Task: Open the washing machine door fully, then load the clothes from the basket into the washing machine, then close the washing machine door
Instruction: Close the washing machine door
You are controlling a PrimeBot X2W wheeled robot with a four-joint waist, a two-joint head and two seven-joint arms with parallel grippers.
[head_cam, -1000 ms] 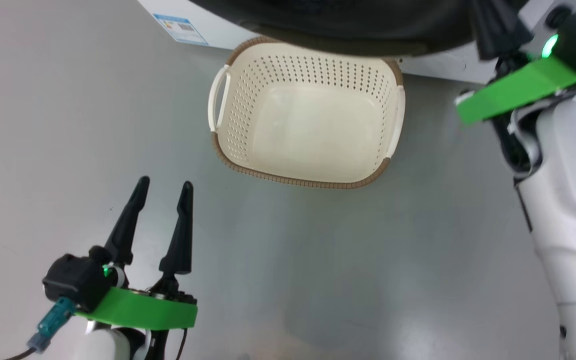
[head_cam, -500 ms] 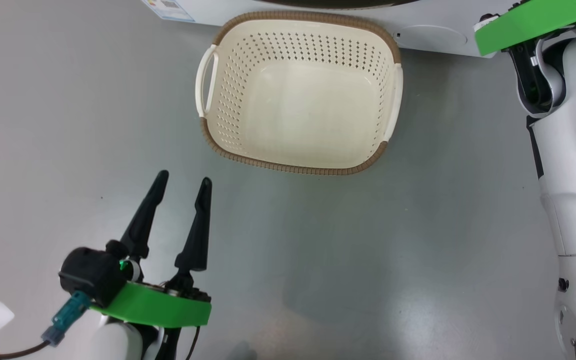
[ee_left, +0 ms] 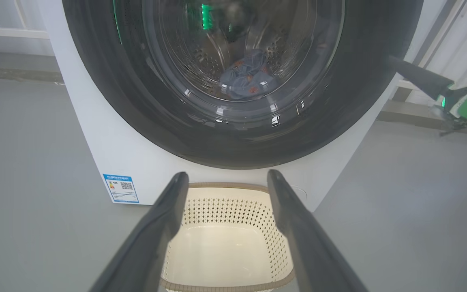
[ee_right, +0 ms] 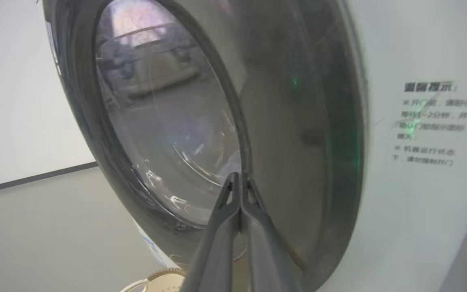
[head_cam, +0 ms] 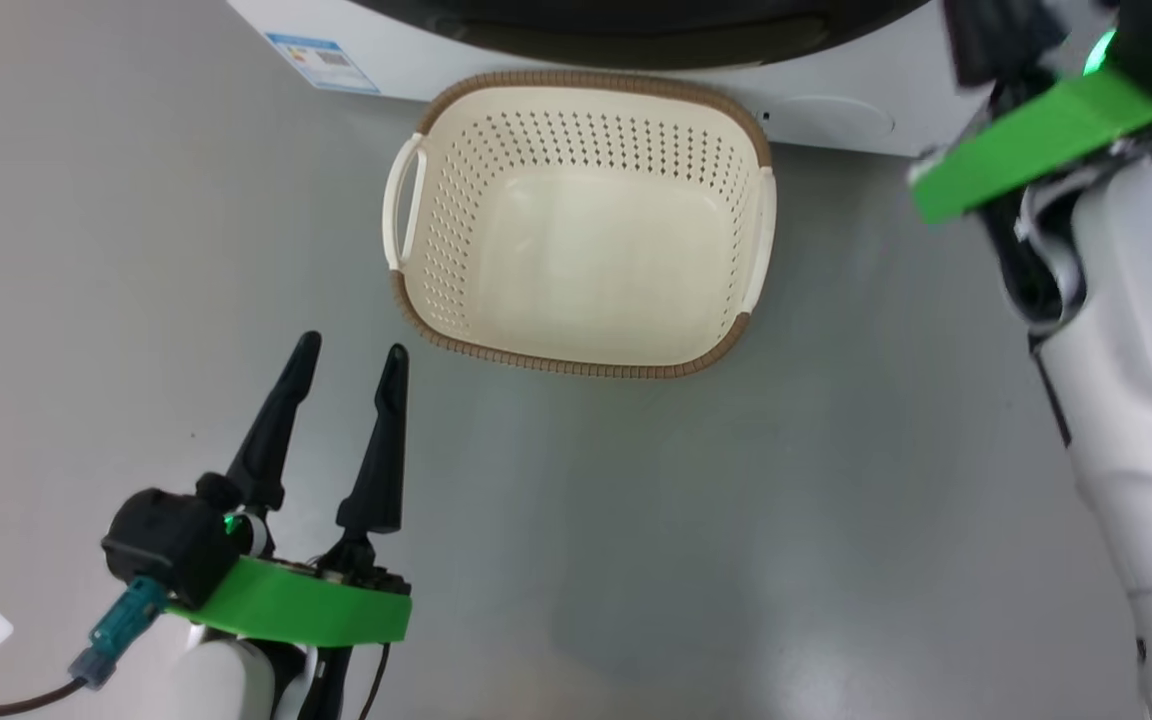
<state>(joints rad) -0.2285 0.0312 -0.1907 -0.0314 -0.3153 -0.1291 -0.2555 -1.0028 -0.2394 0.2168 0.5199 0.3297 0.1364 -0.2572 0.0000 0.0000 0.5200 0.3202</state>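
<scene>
You are watching a head view that has shifted with the camera, not with the things. At the left, your left gripper (head_cam: 352, 346) is hovering spread, holding nothing; the blue label sticker (ee_left: 121, 188) is showing a QR code, its print too small to read; the basket (head_cam: 456, 260) is staying empty, the clothes (ee_left: 245, 77) lying inside the washing machine (ee_left: 95, 154) behind the washing machine door (ee_left: 136, 101), which looks shut, so you are probably finishing the closing; at the right, your right gripper (ee_right: 239, 175), fingers pressed together, is pointing at the door's black ring, contact unclear; the Chinese writing (ee_right: 428, 121) is slightly blurred but readable.
</scene>
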